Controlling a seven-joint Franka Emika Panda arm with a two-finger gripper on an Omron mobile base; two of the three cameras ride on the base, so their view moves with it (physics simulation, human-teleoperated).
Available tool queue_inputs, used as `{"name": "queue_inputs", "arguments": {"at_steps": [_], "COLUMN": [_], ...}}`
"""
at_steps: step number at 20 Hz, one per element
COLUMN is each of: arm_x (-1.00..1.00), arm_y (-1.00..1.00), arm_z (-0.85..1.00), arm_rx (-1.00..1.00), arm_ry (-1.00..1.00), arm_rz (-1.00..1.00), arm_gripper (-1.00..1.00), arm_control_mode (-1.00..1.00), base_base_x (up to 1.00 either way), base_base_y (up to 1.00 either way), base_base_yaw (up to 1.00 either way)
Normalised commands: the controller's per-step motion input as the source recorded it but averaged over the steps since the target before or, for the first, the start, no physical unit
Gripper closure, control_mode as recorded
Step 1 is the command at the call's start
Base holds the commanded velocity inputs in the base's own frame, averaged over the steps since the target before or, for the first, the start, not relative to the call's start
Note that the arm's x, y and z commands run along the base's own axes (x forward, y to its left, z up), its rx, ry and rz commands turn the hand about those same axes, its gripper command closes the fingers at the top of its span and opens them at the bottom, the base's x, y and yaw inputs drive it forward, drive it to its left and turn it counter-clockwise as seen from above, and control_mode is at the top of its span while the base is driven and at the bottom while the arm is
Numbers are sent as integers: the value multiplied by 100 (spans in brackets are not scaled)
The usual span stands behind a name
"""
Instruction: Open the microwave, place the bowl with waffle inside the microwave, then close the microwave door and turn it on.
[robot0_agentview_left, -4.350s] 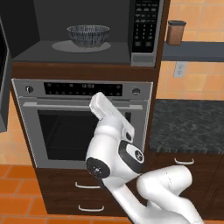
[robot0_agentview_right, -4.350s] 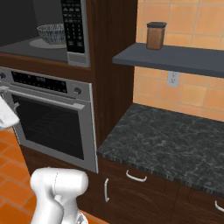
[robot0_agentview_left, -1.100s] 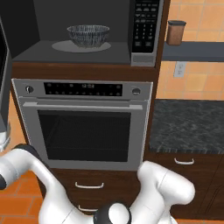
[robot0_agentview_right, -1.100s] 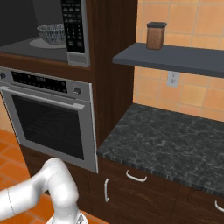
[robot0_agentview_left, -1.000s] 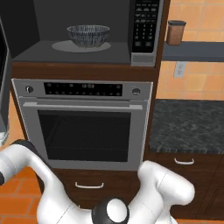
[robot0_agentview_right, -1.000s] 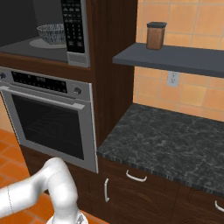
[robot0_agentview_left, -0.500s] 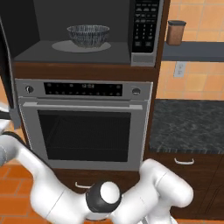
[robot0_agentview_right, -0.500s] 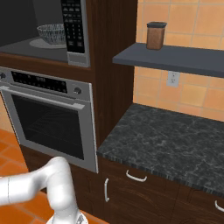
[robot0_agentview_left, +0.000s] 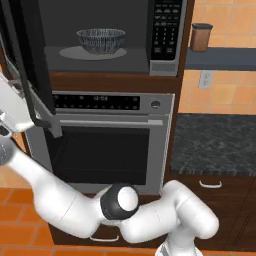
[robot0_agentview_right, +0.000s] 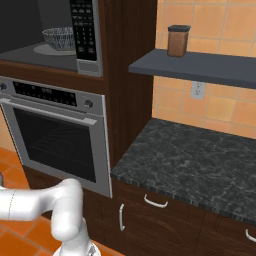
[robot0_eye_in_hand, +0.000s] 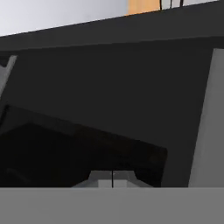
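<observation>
The microwave (robot0_agentview_left: 166, 37) stands with its cavity showing, and the speckled grey bowl (robot0_agentview_left: 100, 40) sits on the round turntable (robot0_agentview_left: 67, 52) inside; it is also the bowl (robot0_agentview_right: 58, 37) at the left of the right base view. The waffle is hidden by the bowl's wall. The microwave door (robot0_agentview_left: 31, 65) hangs partly swung in at the left. My white arm reaches up along the left edge, beside and behind that door. In the hand view my gripper (robot0_eye_in_hand: 112, 178) is shut, tips together with nothing between them, right up against the door's dark panel (robot0_eye_in_hand: 109, 96).
A steel oven (robot0_agentview_left: 100, 150) with a bar handle sits directly under the microwave. To the right are a dark stone counter (robot0_agentview_right: 190, 165), drawers below it, and a shelf carrying a brown jar (robot0_agentview_right: 177, 41). The floor is orange tile.
My arm has swung up and left to the door. The microwave door has turned in from the far left edge toward the cavity. The bowl has not moved.
</observation>
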Motion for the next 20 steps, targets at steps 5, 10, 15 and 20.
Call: {"name": "queue_inputs", "arguments": {"at_steps": [5,10,15,20], "arm_x": [0,8,28,69], "arm_y": [-100,-100,-100,-100], "arm_z": [48,28,8,0], "arm_rx": [42,44,43,39], "arm_ry": [32,32,21,6], "arm_rz": [0,0,0,0], "arm_gripper": [100,100,100,100], "arm_control_mode": [-100,-100,-100,-100], "base_base_x": [0,0,0,0], "base_base_y": [0,0,0,0], "base_base_yaw": [0,0,0,0]}}
